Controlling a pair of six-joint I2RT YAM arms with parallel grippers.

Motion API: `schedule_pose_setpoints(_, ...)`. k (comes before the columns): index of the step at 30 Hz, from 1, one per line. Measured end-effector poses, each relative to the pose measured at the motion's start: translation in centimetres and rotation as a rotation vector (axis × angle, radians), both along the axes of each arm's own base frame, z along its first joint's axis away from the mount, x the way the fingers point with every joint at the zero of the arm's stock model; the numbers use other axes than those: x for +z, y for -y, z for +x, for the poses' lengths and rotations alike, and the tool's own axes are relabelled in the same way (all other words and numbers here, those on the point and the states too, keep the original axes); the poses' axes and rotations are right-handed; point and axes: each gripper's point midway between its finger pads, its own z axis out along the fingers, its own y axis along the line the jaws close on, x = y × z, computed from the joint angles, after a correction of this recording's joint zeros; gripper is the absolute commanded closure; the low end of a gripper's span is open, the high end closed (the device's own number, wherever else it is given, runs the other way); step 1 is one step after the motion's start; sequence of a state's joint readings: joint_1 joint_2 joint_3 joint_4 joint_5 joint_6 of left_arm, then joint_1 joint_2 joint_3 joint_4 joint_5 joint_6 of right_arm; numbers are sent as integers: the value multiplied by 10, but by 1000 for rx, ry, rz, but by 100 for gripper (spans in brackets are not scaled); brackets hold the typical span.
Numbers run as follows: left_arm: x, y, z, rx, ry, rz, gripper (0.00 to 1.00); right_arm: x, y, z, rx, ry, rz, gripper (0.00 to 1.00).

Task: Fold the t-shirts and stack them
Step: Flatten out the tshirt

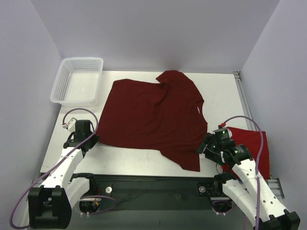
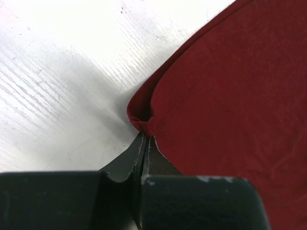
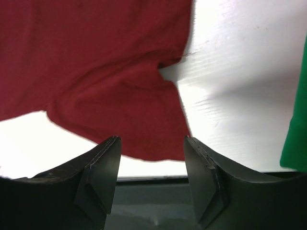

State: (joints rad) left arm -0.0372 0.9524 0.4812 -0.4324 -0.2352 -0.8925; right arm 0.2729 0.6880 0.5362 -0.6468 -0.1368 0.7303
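Left gripper (image 2: 145, 137) is pinching the maroon shirt (image 1: 153, 115) by its corner, right gripper (image 3: 151, 142) spread; I'm planning a gentle flattening tug

White mesh basket (image 1: 78, 81) on white table (image 1: 221, 92)

White arm shells (image 1: 64, 167), black joints (image 1: 81, 129), lilac cables (image 1: 240, 116), green lights (image 1: 221, 130), dark right hand (image 3: 151, 141)

Dark maroon t-shirt (image 1: 153, 115) spread flat, centre, far edge rumpled; red t-shirt (image 1: 253, 143) flat at near right.
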Motion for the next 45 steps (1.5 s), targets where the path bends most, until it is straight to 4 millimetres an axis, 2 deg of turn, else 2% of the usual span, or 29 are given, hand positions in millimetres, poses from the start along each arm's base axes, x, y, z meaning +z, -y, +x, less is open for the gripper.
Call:
schedule_pose_setpoints(6,0,1,0,-8,0,-1,100,-37,14,-6,-106,-54,-74,46)
schedule_pose_setpoints(11,-1,2,0,-11,-1,-3,100,-45,9,12,-122,-45,-72,52)
schedule_pose_setpoints(14,-1,2,0,-15,0,-5,100,-47,-2,10,-68,-45,-82,52)
schedule_pose_setpoints(21,-4,5,-2,-25,-5,-15,100,-34,-38,-5,160,84,-121,52)
schedule_pose_setpoints(26,-4,5,0,-27,-1,-18,100,-42,-56,-21,342,90,-247,51)
schedule_pose_setpoints(31,-6,5,0,-28,-6,-18,100,-42,-81,-23,484,100,-371,48)
schedule_pose_setpoints(40,-12,6,-4,-34,-20,-21,100,-53,-97,-20,584,99,-488,48)
schedule_pose_setpoints(43,-12,7,-3,-36,-21,-24,100,-57,-97,-21,608,90,-509,60)
schedule_pose_setpoints(44,-12,7,-3,-36,-21,-25,100,-59,-97,-22,614,86,-514,75)
schedule_pose_setpoints(45,-13,8,-4,-38,-23,-27,100,-60,-96,-22,622,83,-522,83)
